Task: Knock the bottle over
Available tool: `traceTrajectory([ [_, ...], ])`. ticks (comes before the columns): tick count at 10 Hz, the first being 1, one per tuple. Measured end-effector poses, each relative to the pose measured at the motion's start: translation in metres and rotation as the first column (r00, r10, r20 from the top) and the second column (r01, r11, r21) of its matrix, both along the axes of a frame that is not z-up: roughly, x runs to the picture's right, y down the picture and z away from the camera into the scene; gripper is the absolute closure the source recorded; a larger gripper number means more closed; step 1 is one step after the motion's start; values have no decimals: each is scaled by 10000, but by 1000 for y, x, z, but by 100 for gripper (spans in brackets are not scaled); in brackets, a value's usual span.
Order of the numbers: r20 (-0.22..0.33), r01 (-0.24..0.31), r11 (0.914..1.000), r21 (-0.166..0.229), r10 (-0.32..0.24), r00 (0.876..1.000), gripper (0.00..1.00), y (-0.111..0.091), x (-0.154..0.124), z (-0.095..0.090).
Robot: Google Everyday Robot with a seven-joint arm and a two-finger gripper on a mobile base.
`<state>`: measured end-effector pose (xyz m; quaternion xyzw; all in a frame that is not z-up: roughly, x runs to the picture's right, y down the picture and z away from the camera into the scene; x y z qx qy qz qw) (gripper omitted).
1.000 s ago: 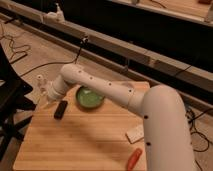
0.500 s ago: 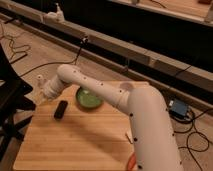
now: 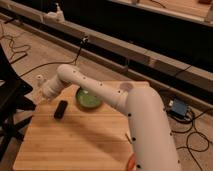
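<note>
The bottle [image 3: 39, 80] is small and whitish with a round white cap. It stands upright at the far left corner of the wooden table [image 3: 85, 137]. My white arm reaches from the lower right across the table to that corner. The gripper [image 3: 46, 93] is at the arm's end, just right of and in front of the bottle, close beside it. I cannot tell whether it touches the bottle. The bottle's lower part is partly hidden by the gripper.
A green bowl [image 3: 88, 99] sits at the back middle of the table, under the arm. A black oblong object [image 3: 61, 109] lies in front of the gripper. An orange item [image 3: 131, 163] shows at the front right edge. A dark chair [image 3: 10, 95] stands left of the table.
The arm has stretched further left and its bulk now covers the right side of the table. The gripper has edged closer to the bottle. The bottle still stands upright.
</note>
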<state>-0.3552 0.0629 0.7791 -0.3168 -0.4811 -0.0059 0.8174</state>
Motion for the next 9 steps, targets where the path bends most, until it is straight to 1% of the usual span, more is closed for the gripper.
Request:
traceTrajectory([
  [1, 5, -20, 10000, -2, 20, 10000, 100, 0, -1, 0],
  [3, -95, -444, 9990, -100, 443, 9990, 100, -9, 4, 11],
  [4, -136, -828, 9963, -220, 825, 9965, 100, -17, 5, 20],
  [5, -97, -975, 9949, -266, 973, 9952, 100, -21, 3, 25],
  [6, -41, -1206, 9920, -371, 1205, 9927, 100, -25, -1, 35],
  [9, -60, -1553, 9860, -608, 1552, 9879, 100, -33, -7, 59],
])
